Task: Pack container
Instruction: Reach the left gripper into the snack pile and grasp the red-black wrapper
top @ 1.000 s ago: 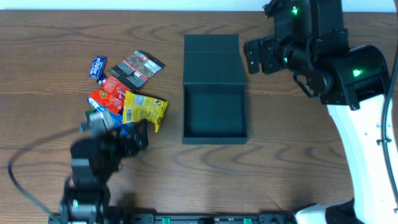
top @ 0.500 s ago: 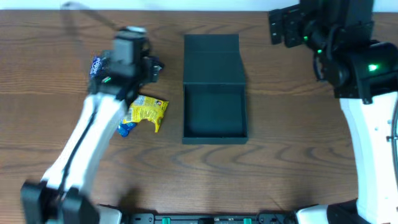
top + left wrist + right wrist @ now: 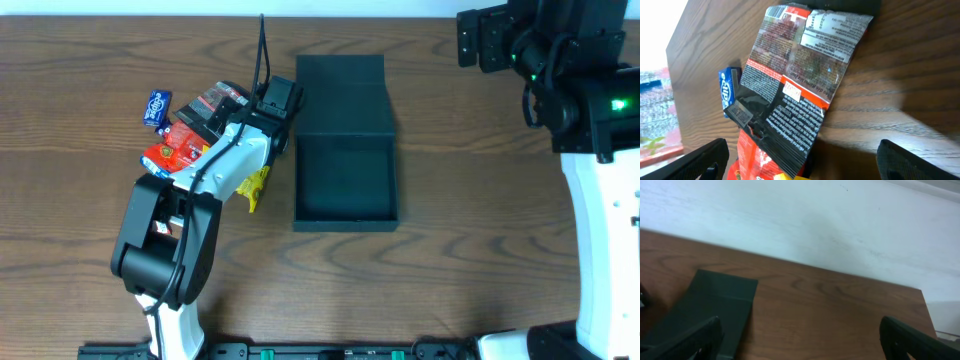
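Note:
The container is a dark teal-black square box at the table's centre, open and empty, with its flap lid lying flat behind it. My left gripper is open and empty. It hovers over the right edge of the snack pile, just left of the lid. In the left wrist view its fingers straddle a black and red snack packet. My right gripper is open and empty, raised at the back right. The right wrist view shows the lid at lower left.
The snack pile lies left of the container: a black and red packet, a small blue packet, a red packet and a yellow packet partly under my left arm. A white wall runs behind the table's back edge.
My left arm swung from the front left up over the snack pile and now sits by the container's left side. My right gripper rose and moved to the back right.

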Robot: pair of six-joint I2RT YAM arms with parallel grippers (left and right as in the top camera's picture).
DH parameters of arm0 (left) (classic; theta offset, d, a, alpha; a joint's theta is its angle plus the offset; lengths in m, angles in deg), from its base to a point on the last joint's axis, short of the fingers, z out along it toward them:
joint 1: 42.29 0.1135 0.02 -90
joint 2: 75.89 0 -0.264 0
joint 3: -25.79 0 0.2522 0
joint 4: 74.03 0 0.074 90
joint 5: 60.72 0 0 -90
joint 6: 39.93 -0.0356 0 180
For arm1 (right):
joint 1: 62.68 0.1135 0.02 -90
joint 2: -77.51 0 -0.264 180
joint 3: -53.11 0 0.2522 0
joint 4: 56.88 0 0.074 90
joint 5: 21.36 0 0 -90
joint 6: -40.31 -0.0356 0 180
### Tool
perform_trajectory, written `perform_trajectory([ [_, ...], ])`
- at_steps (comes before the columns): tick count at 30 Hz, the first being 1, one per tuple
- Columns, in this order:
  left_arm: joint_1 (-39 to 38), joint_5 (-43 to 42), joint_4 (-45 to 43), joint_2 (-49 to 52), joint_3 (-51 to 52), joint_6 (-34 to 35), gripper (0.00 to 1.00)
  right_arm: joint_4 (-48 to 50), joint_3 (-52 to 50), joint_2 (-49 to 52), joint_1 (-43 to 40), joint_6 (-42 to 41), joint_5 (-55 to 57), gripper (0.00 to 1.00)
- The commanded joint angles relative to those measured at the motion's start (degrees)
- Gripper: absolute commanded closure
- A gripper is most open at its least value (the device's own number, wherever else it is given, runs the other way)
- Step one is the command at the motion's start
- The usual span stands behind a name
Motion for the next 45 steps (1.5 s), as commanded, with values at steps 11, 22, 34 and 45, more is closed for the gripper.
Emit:
perform_trajectory([
  [11, 5.20, -2.60, -2.89, 4.09, -0.63, -2.03, 0.05, -0.13, 0.63, 0.02, -0.42, -0.57, 0.39, 0.01],
  [22, 7.63, -10.69, -7.30, 4.11, -0.63, -2.03, 0.18, -0.07, 0.63, 0.02, -0.42, -1.40, 0.39, 0.01],
  [34, 7.10, -6.25, -11.78, 8.57, -0.63, -6.21, 0.18, 0.61, 0.63, 0.02, -0.42, -1.40, 0.39, 0.01],
  [45, 6.64, -4.04, -15.45, 10.14, -0.72, -7.56, 0.54, 1.77, 0.63, 0.02, -0.42, -2.73, 0.39, 0.01],
])
